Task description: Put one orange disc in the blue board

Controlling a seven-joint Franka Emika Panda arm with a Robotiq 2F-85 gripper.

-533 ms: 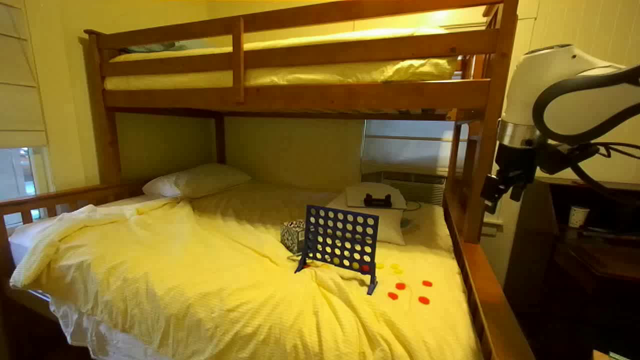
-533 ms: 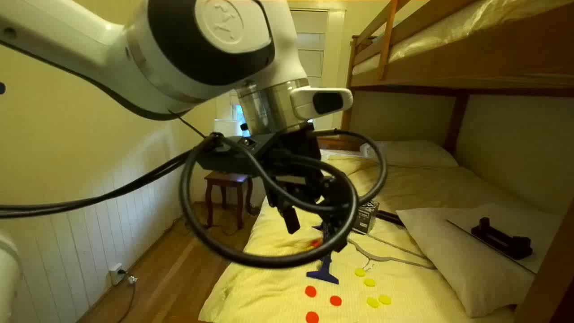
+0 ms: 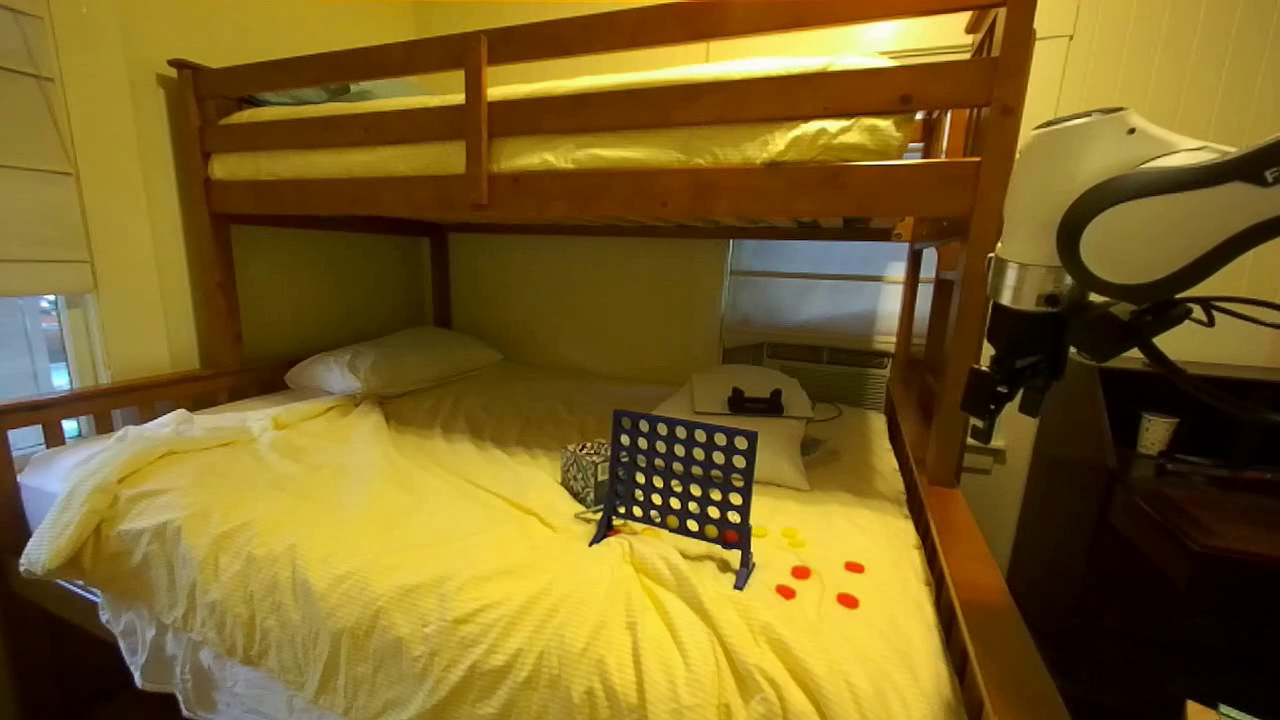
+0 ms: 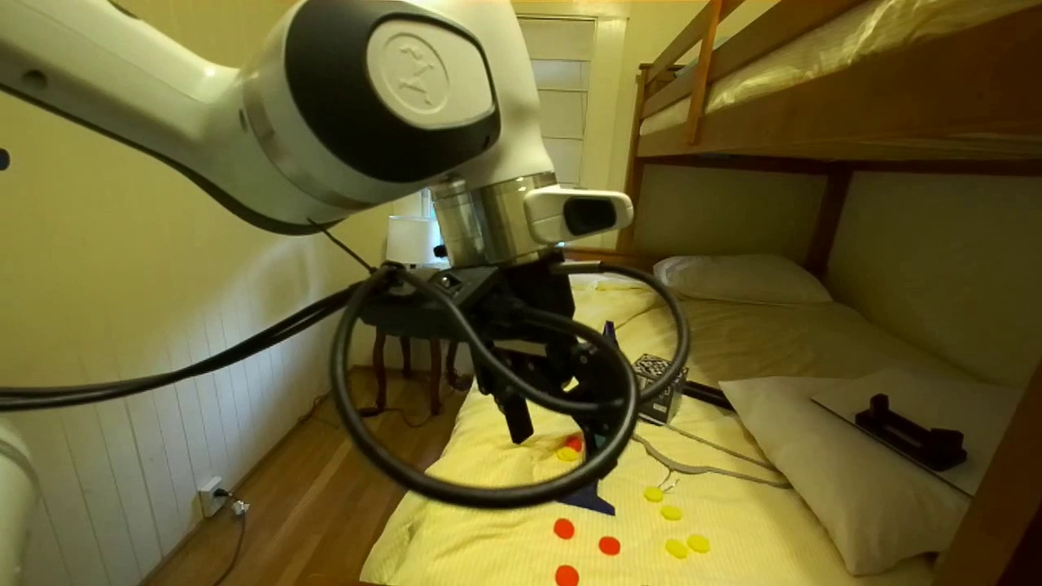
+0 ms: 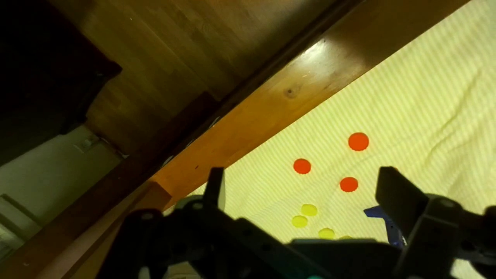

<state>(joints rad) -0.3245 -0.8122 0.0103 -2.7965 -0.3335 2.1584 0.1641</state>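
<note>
Black and released, the tool [image 5: 301,170] hangs with its fingers [image 5: 401,195] spread wide apart, the yellow striped bedcover [image 5: 438,77] showing well below through the gap in the wrist view. Above it the white arm [image 4: 163,98] reaches in and bends down at the wrist, so the tool points downward at a slight tilt, and a cable loop [image 4: 505,496] crosses in front of it in an exterior view. Below are a wooden bed rail [image 5: 271,110] and, on the bedcover, four loose orange discs [image 3: 848,601] lying flat and apart from one another, with yellow discs [image 5: 309,210] near them. Farther out, the blue board [image 3: 688,478] stands upright on its feet beside a patterned box [image 3: 585,472]. One more orange disc [image 3: 731,537] seems, in an exterior view, to sit at the end of the board's bottom row, though the holes there are small.
</note>
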